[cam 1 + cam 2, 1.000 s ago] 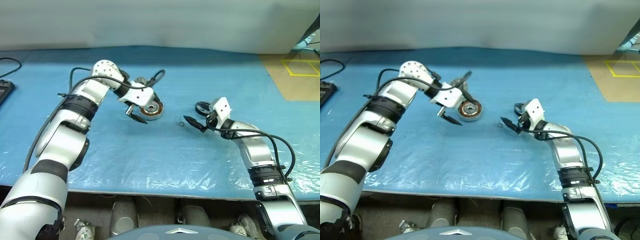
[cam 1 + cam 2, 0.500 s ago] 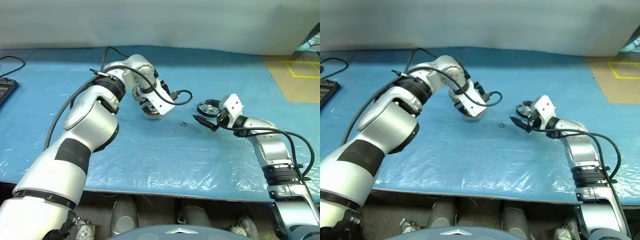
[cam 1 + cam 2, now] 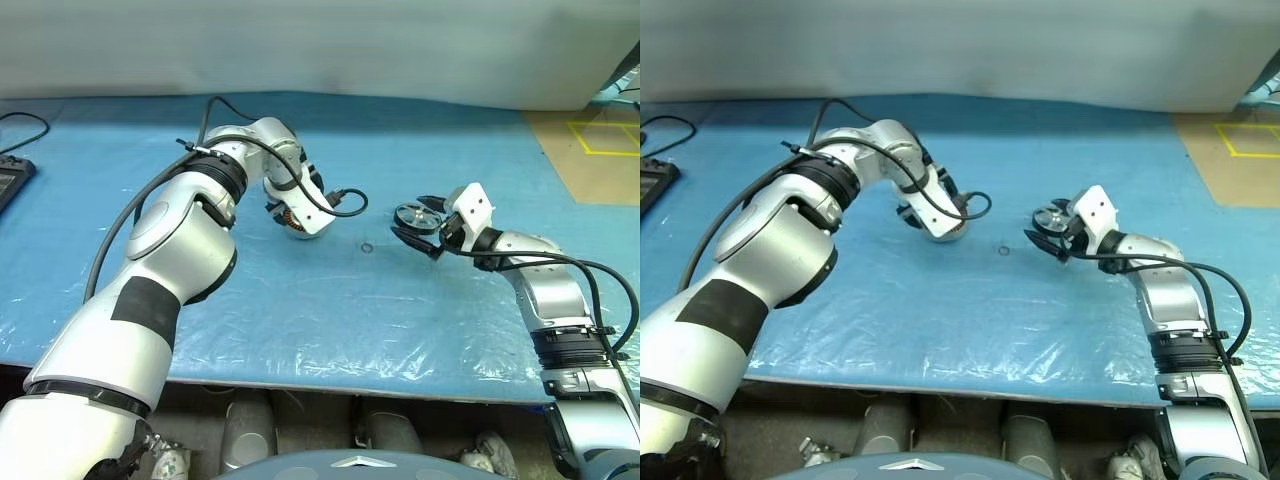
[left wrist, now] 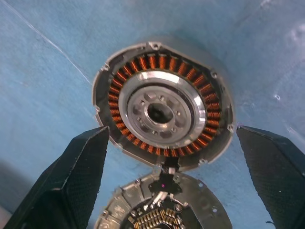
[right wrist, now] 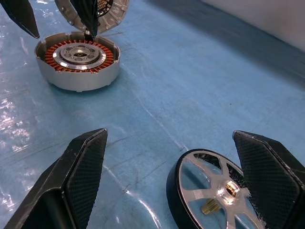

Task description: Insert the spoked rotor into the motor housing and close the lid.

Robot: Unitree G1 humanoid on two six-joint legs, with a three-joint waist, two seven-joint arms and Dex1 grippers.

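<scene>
Near the table's centre, one rotor (image 5: 217,191) lies flat, spoked face up, between the spread fingers of the right gripper (image 3: 420,222), which holds nothing. Well to its left, one housing (image 4: 164,107) sits open, copper windings showing, its lid (image 4: 167,214) hinged back at its edge. Over it hangs the left gripper (image 4: 171,162), fingers wide apart and clear of the casing, the arm partly hiding it from the head views. One small ring (image 3: 367,248) lies between housing and rotor on the blue sheet (image 3: 320,310).
</scene>
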